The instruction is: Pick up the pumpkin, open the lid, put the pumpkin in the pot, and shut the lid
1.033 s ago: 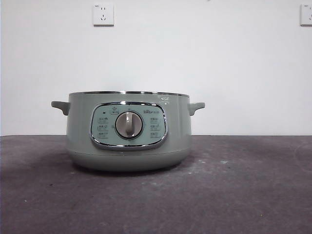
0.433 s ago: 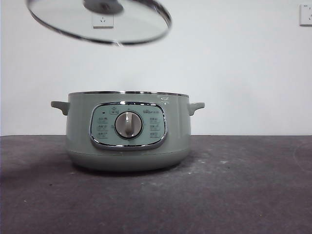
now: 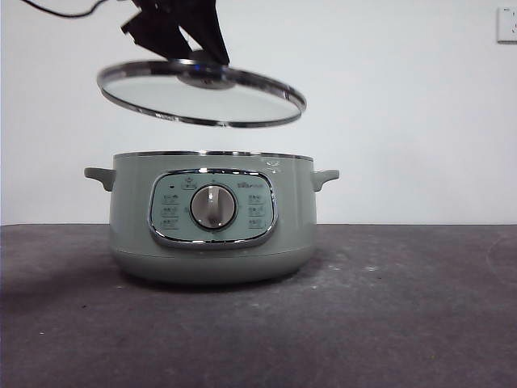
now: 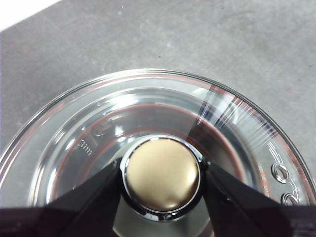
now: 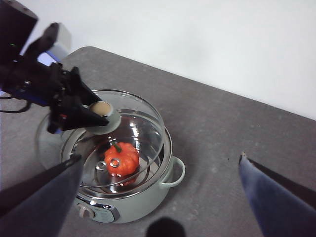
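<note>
My left gripper [image 4: 162,178] is shut on the knob [image 4: 163,174] of the glass lid [image 4: 74,143]. In the front view this gripper [image 3: 198,65] holds the lid [image 3: 242,101] slightly tilted in the air above the sage-green pot [image 3: 212,234]. The right wrist view shows the lid [image 5: 143,128] over the pot [image 5: 148,202], with the orange pumpkin [image 5: 123,157] lying inside the pot under the glass. My right gripper [image 5: 160,158] is open and empty, high above the table on the pot's side.
The pot stands on a dark grey table [image 3: 404,307] against a white wall. A wall socket [image 3: 507,24] is at the top right. A cable [image 3: 65,12] trails from the left arm.
The lid was out of view a few seconds ago. It came in from the upper left, then moved down and to the right, now hanging over the pot with the gripper showing.
</note>
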`<state>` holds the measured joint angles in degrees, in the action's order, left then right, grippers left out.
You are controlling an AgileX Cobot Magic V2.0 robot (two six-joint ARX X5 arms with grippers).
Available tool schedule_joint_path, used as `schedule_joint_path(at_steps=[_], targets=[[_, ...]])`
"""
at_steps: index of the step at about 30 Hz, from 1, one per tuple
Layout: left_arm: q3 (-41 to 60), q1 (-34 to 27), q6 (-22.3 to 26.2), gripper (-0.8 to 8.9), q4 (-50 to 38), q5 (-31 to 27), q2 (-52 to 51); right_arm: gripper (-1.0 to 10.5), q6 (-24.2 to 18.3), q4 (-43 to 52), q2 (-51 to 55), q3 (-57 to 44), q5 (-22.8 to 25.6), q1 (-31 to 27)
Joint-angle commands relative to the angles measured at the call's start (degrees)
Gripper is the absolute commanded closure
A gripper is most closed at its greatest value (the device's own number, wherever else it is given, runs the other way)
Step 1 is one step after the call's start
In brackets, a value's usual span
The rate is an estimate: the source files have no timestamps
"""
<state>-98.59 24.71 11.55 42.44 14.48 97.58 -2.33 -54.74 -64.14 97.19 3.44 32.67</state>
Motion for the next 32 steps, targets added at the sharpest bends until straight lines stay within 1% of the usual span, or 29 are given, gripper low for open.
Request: schedule_joint_path(at_steps=[1, 4, 11, 18, 32], targets=[[-0.9, 0.1, 0.8, 8.22, -2.4, 0.6, 1.0, 2.9, 0.5, 0.0, 0.1, 0.0, -0.1, 0.0], [-0.9, 0.1, 1.6, 8.22, -3.0, 0.6, 2.4, 2.9, 0.5, 0.0, 0.1, 0.0, -0.1, 0.0], [-0.9, 0.1, 1.8, 8.22, -3.7, -0.9, 4.3, 2.9, 0.3, -0.2, 0.1, 0.0, -0.1, 0.0], [-0.9, 0.0, 2.0, 8.22, -3.8, -0.9, 4.6, 2.9, 0.3, -0.3, 0.1, 0.0, -0.4, 0.0], [-0.9, 0.1, 2.0, 8.22, -3.3, -0.6, 8.4, 2.9, 0.3, -1.1, 0.1, 0.0, -0.3, 0.0]])
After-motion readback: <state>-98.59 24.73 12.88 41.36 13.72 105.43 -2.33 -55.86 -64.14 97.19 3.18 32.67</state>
